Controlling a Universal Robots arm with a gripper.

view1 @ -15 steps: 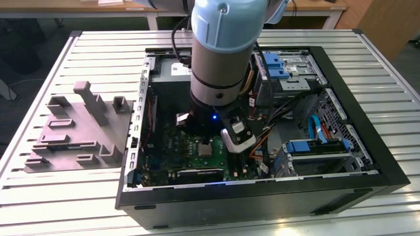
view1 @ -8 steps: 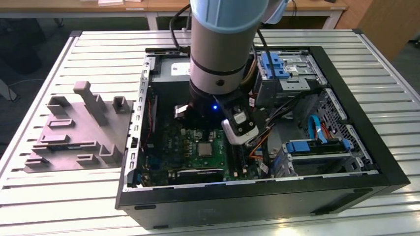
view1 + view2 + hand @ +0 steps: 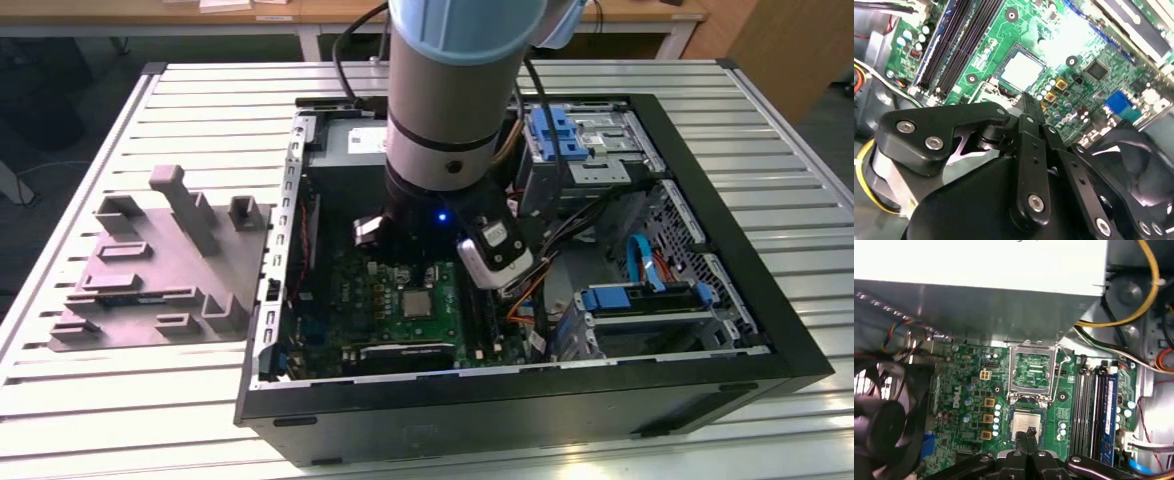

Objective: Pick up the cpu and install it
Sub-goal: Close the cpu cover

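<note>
The arm (image 3: 447, 100) comes in from the top centre of the exterior view and stands almost vertically, reaching down into the open computer case (image 3: 534, 410) that lies on its side on the slatted counter (image 3: 134, 400). Its wrist hangs low over the green motherboard (image 3: 354, 285), at the middle of the frame.

In both wrist views the end effector (image 3: 1026, 432) (image 3: 1026, 100) points down at the board with its two black fingers pressed together and nothing between them. The tips are just over one edge of the cpu (image 3: 1019, 421) (image 3: 1021, 70); I cannot tell whether they touch it.

The cpu (image 3: 418, 303) lies flat in its socket, silver top up, below the centre of the exterior view. The metal socket frame (image 3: 1031, 370) is hinged open beside it. The grey moulded fixture (image 3: 154, 270) sits on the counter at the exterior view's left, close beside the case.
</note>
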